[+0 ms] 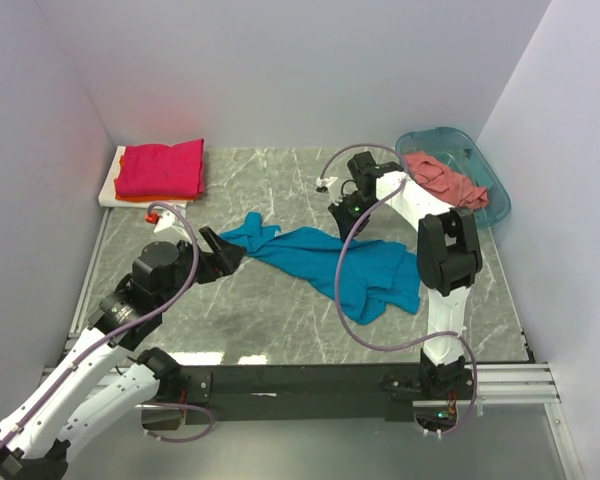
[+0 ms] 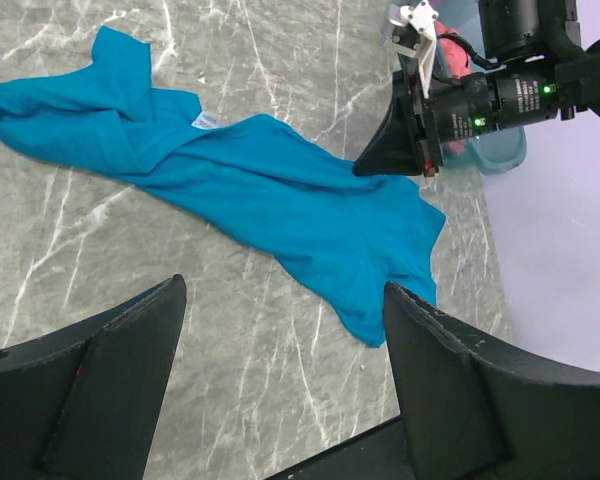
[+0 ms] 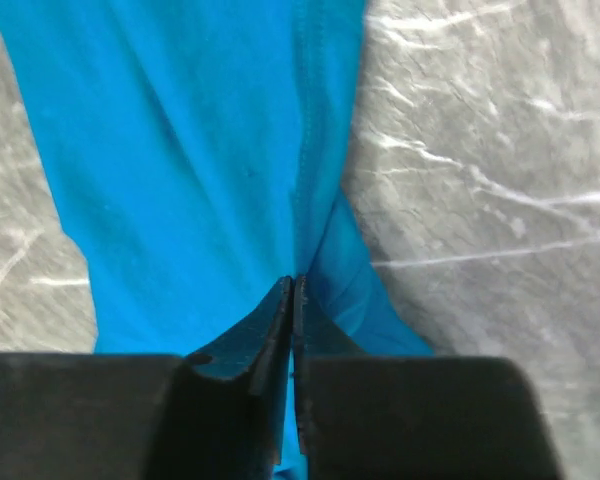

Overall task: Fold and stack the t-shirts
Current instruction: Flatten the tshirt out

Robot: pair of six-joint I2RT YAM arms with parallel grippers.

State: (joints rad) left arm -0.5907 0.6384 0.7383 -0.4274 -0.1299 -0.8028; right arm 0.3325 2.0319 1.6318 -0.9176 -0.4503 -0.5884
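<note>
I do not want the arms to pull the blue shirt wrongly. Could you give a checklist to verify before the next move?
1. Right gripper shut on the teal-blue shirt: ok.
2. Left gripper open for a grasp: ok.
3. Left gripper has cloth between its fingers: not ok, none.
4. Shirt spread flat: not ok, bunched and twisted.
5. Magenta-red shirt folded on the white board: ok.
6. Layers pinched by right gripper: cannot tell.

Surface (image 1: 280,330): grey stone-look slab with pale marble veining. Mid-surface, teal-blue t-shirt (image 1: 330,262) lies rumpled and unfolded, strung out from left-centre toward the near right. Far left corner: flat white board (image 1: 110,187). Far right corner: translucent teal basket (image 1: 495,195).
</note>
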